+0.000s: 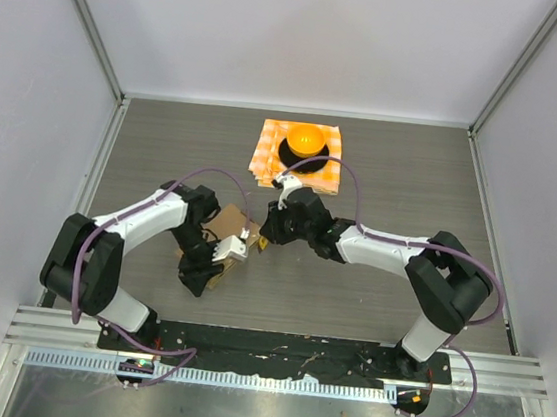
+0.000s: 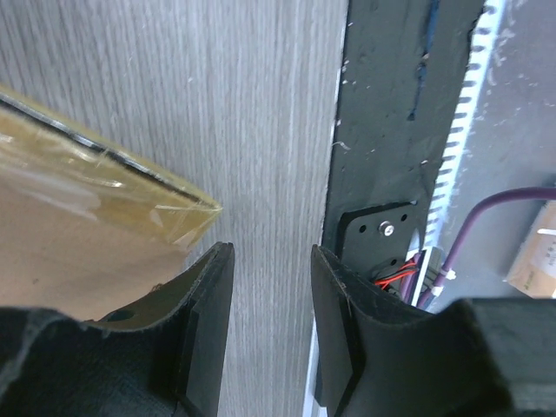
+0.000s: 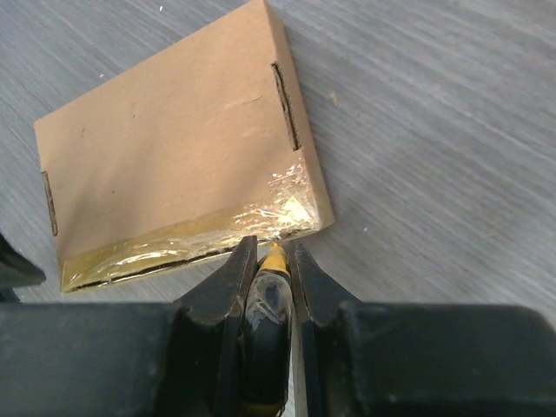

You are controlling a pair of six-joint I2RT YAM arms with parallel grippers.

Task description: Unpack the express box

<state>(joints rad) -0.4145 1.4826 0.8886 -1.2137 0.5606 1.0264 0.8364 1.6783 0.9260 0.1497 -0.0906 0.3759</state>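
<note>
The express box (image 1: 226,223) is a flat brown cardboard mailer lying closed on the grey table between my two arms. In the right wrist view the box (image 3: 174,148) has shiny clear tape (image 3: 217,230) along its near edge. My right gripper (image 3: 271,248) is shut on a dark cutter tool (image 3: 268,304), whose yellow tip touches the taped edge near the corner. In the top view that gripper (image 1: 265,240) is at the box's right side. My left gripper (image 2: 271,252) is open and empty just beside a taped corner of the box (image 2: 69,252); in the top view it (image 1: 200,275) is at the box's near end.
An orange-checkered cloth (image 1: 300,156) lies at the back centre with an orange dome on a black base (image 1: 306,143) on it. The black mounting plate (image 2: 391,113) and cable rail (image 2: 473,95) run along the near table edge. Frame walls stand at left, right and back.
</note>
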